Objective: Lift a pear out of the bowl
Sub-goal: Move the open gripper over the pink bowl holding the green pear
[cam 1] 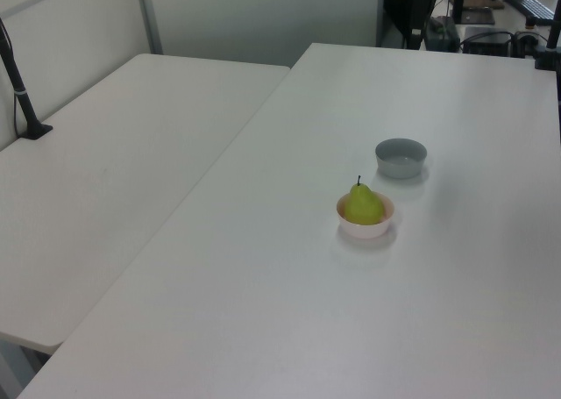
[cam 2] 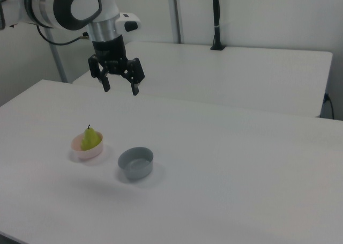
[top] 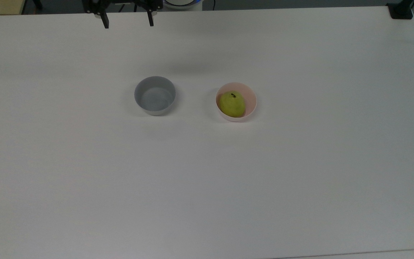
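Observation:
A yellow-green pear (top: 232, 104) (cam 1: 363, 205) (cam 2: 90, 139) with a short dark stem stands upright in the pale pink bowl (top: 249, 102) (cam 1: 365, 229) (cam 2: 87, 150) near the middle of the white table. My gripper (top: 127, 21) (cam 2: 121, 88) hangs open and empty high above the table, its two black fingers spread wide and pointing down. In the top view it sits at the upper edge, up and to the left of the bowl. In the right view it hovers well above the two bowls.
A grey bowl (top: 155, 95) (cam 1: 401, 157) (cam 2: 136, 162) of similar size stands empty beside the pink one. A second white table (cam 1: 105, 171) adjoins this one. A black post (cam 2: 216, 19) rises from that far table, and a black clamp (top: 400, 10) grips the table corner.

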You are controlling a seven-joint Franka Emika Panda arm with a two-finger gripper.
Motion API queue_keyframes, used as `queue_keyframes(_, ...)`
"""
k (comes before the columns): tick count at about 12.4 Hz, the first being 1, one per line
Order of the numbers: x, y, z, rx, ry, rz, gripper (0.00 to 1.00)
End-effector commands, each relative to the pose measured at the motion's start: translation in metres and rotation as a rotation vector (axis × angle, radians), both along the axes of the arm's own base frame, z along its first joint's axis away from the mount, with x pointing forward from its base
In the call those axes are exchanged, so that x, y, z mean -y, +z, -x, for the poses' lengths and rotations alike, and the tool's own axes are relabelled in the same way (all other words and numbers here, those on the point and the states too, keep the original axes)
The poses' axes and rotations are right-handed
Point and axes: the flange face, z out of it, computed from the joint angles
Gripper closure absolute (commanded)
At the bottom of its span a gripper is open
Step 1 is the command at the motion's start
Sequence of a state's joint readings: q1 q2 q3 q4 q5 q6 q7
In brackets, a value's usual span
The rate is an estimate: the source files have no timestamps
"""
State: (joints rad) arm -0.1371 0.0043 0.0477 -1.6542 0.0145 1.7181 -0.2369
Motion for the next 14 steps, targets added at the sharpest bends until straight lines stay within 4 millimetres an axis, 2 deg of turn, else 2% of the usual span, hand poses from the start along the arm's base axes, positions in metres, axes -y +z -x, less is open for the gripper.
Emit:
queue_keyframes(1, -0.018, -0.017, -0.011, -0.015, 0.204, -0.008, 0.00)
queue_keyframes(2, -0.032, -0.020, -0.013, -0.021, 0.233, -0.003, 0.00)
queue_keyframes(4, -0.075, -0.032, -0.012, -0.042, 0.307, -0.003, 0.00)
queue_keyframes(5, -0.084, -0.038, -0.010, -0.057, 0.323, -0.008, 0.00)
queue_keyframes(6, -0.112, -0.050, -0.009, -0.079, 0.358, -0.013, 0.00)
queue_keyframes(10, -0.154, -0.068, -0.010, -0.108, 0.417, -0.019, 0.00)
queue_keyframes(11, -0.159, -0.069, -0.011, -0.104, 0.410, -0.025, 0.00)
queue_keyframes(12, -0.175, -0.076, -0.010, -0.090, 0.375, -0.034, 0.00)
queue_keyframes(14, -0.212, -0.113, -0.007, -0.027, 0.256, -0.034, 0.00)
